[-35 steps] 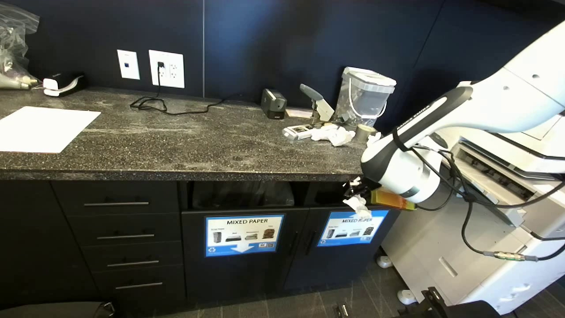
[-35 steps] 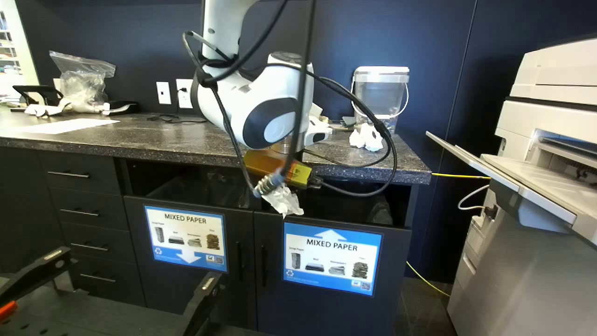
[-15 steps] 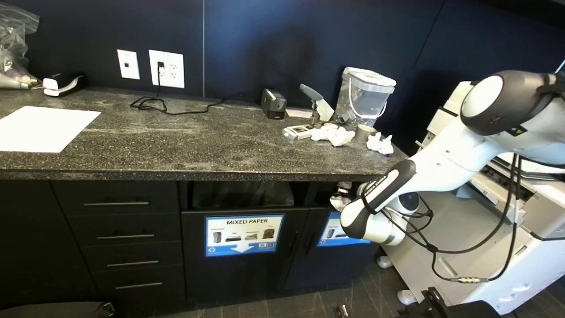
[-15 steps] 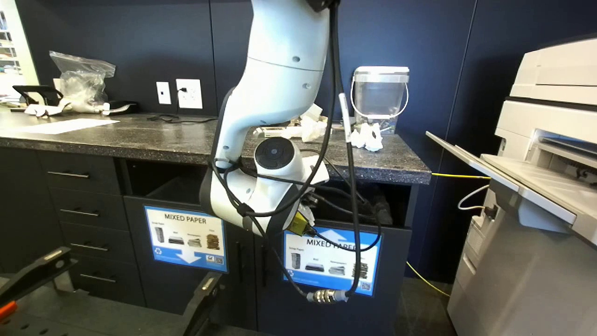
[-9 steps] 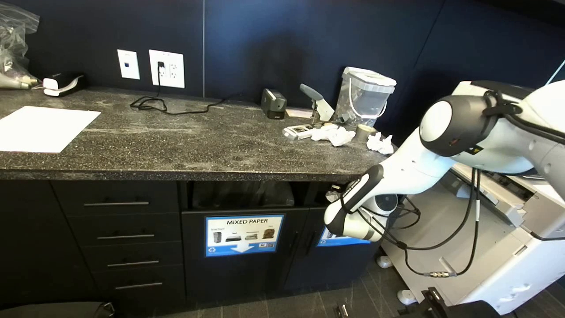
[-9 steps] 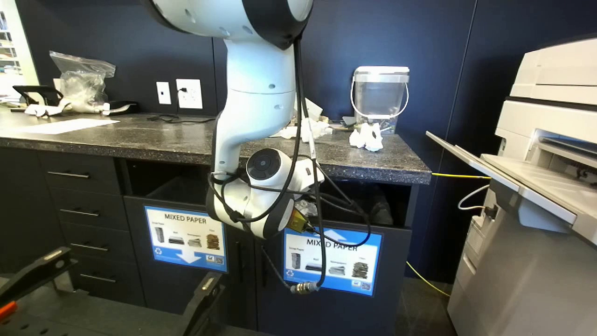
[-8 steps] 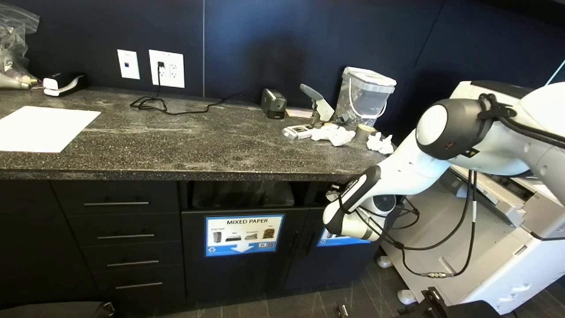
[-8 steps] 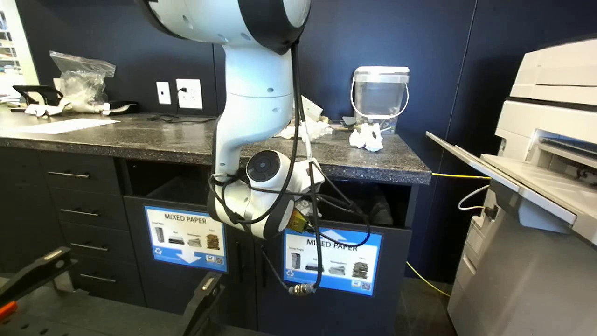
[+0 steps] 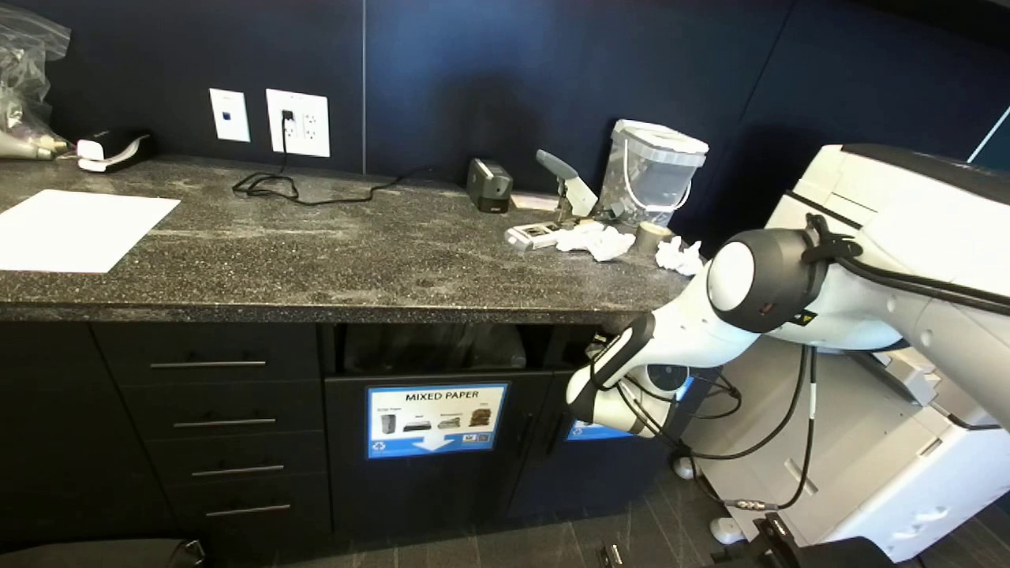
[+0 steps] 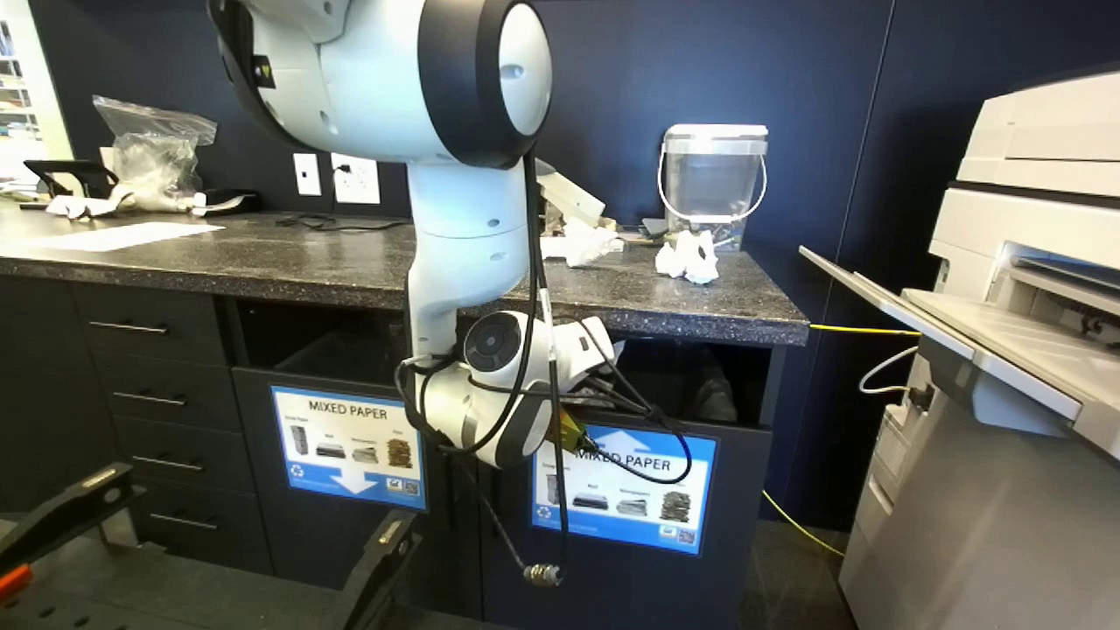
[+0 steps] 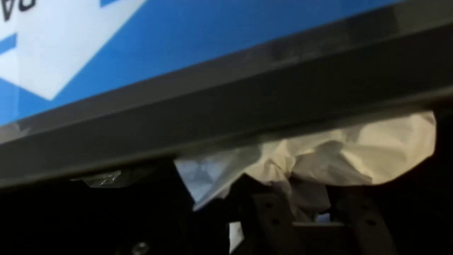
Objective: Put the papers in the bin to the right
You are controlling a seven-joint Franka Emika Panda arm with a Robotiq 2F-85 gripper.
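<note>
The crumpled paper wad (image 11: 315,159) could be snagged on the door's upper edge (image 11: 226,113), or spilled outside the right-hand mixed-paper bin (image 10: 612,582), if released too close to that edge. It is pinched just beside the edge by the gripper (image 11: 311,202), jaws nearly together; whether the edge is touched cannot be told.

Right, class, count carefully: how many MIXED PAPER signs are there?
2: the down-arrow sign on the left door, and the up-arrow sign on the right door, partly hidden by the arm. No others show.
</note>
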